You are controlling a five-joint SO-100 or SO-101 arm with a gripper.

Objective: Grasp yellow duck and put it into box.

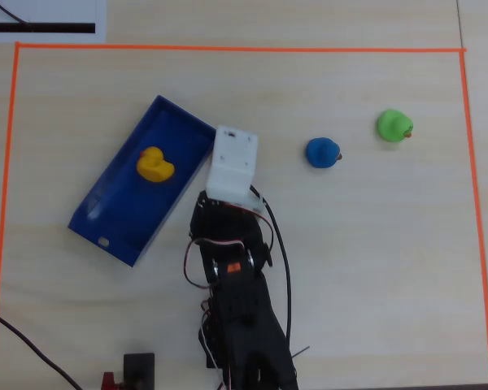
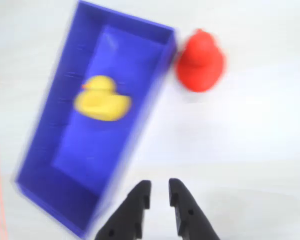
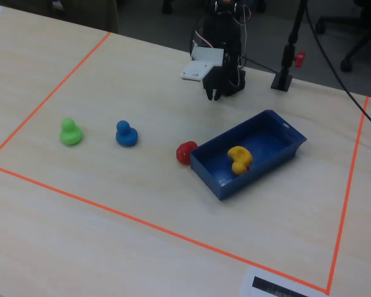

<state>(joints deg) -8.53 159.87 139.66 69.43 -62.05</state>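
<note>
The yellow duck (image 1: 155,165) lies inside the blue box (image 1: 102,237), towards its far half in the overhead view. It also shows in the wrist view (image 2: 102,99) and the fixed view (image 3: 238,158), resting on the box floor. The box shows in the wrist view (image 2: 65,200) and the fixed view (image 3: 216,179) as well. My gripper (image 2: 159,186) is empty, its black fingers a narrow gap apart, above bare table beside the box's near right corner. In the fixed view the gripper (image 3: 213,94) hangs behind the box near the arm's base. In the overhead view the white wrist mount (image 1: 232,158) hides it.
A red duck (image 2: 201,61) sits against the box's far outer corner, also in the fixed view (image 3: 185,152). A blue duck (image 1: 321,152) and a green duck (image 1: 394,125) stand to the right in the overhead view. Orange tape (image 1: 228,48) borders the workspace.
</note>
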